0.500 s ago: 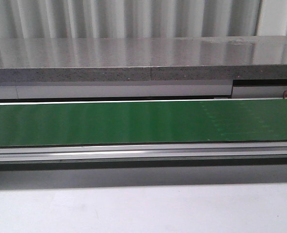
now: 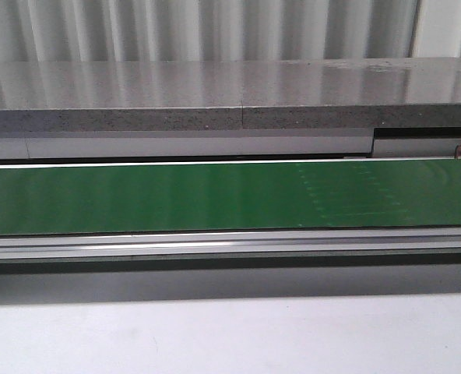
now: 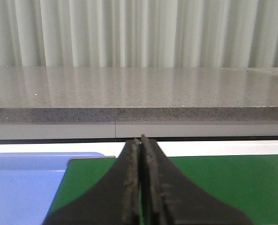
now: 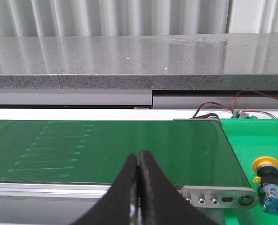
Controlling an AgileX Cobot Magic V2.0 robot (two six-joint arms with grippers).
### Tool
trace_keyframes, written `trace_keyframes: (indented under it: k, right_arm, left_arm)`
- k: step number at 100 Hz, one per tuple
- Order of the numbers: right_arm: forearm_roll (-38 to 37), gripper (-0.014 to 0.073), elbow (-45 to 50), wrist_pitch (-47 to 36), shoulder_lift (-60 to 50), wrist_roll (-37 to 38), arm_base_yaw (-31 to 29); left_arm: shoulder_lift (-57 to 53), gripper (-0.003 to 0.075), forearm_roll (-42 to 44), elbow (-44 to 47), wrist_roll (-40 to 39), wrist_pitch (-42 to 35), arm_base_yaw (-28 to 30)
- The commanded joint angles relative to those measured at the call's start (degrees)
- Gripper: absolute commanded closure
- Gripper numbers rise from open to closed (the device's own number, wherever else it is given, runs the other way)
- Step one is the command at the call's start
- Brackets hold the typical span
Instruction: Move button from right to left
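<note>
Button lies on the green surface just past the belt's right end, untouched. Both grippers, left and right, are closed and empty above the belt.

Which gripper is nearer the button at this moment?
Right. The button shows only in the right wrist view, beside the shut right gripper. The left gripper, also shut, has no button in view.

I see a smooth green belt with a soft sheen, a polished speckled stone ledge, brushed metal rail, glossy plastic button.
</note>
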Motion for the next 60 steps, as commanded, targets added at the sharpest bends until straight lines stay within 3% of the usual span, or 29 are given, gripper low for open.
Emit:
trace_keyframes:
  k: [1,38,47,60]
  right_arm:
    - [-0.64,0.0662,-0.90,-4.54,-0.82,-0.02,0.02]
    - [-0.64,0.0662,-2.62,-10.14,-0.82,-0.08,-0.04]
    - [-0.64,0.0662,-6.52,-5.86,-0.74,-0.08,-0.04]
    - [-0.64,0.0662,-15.61,7.95,1.42,-0.08,-0.04]
  left_arm:
    - [-2.09,0.0740,-0.36,1.34,-0.50,-4.26,-0.03]
    - [-2.09,0.0740,-0.36,1.34,-0.50,-4.26,-0.03]
    - [-2.09,0.0740,-0.36,1.34,-0.50,-4.26,-0.03]
    - [-2.09,0.0740,-0.36,1.34,-0.50,-4.26,-0.03]
